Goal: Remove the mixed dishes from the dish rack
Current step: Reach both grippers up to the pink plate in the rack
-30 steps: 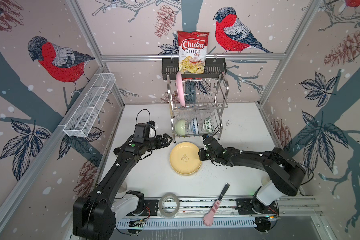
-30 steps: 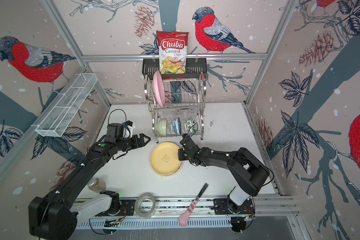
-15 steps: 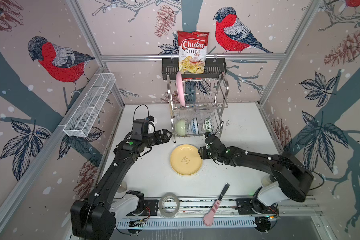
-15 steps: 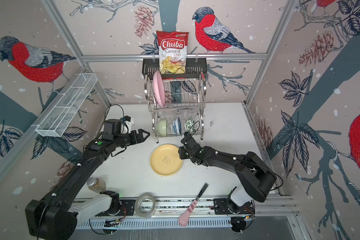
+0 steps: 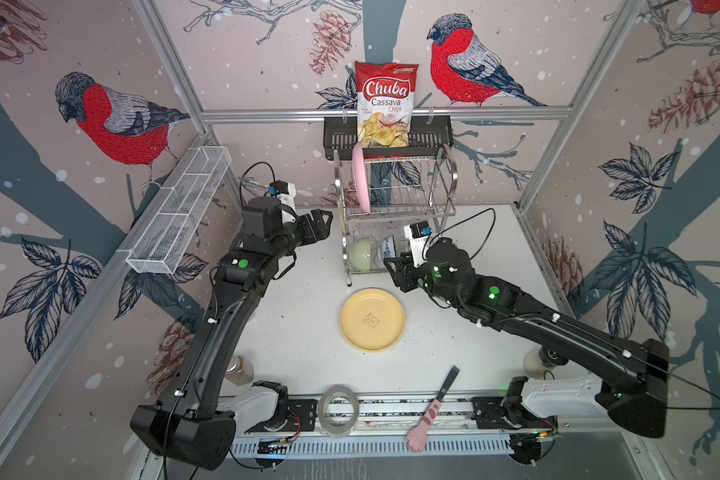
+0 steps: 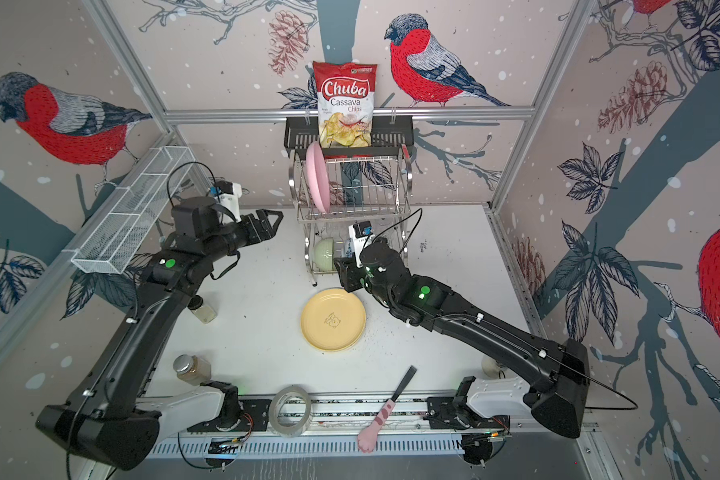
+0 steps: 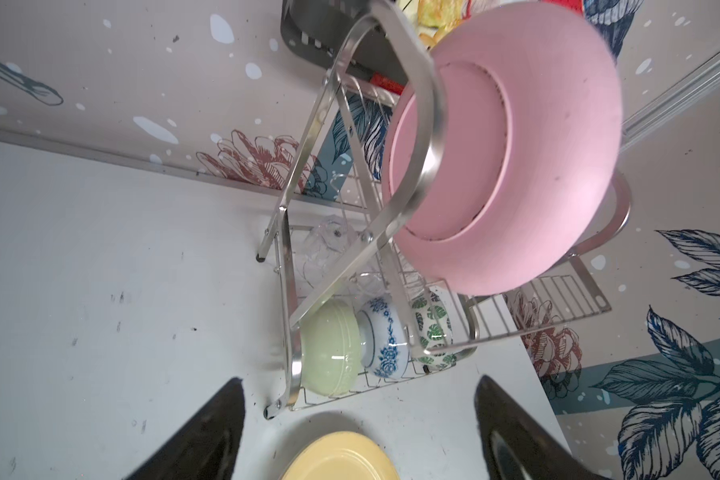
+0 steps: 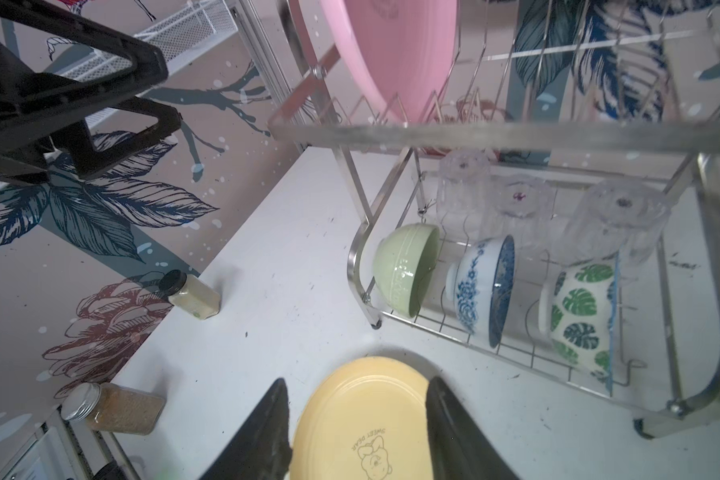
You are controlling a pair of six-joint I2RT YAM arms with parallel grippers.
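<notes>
While a yellow plate [image 5: 372,320] lies flat on the counter [image 5: 300,299] in front of the rack [image 5: 443,208], the right gripper [image 5: 392,272] hangs over its far edge, jaws parted and empty. The left gripper [image 5: 325,226] hovers spread wide, holding nothing, beside the upper tier, where a pink plate [image 5: 359,178] stands on edge. Three bowls [image 8: 406,270] sit on edge on the lower tier, with what seem to be upturned glasses [image 8: 516,203] behind them.
</notes>
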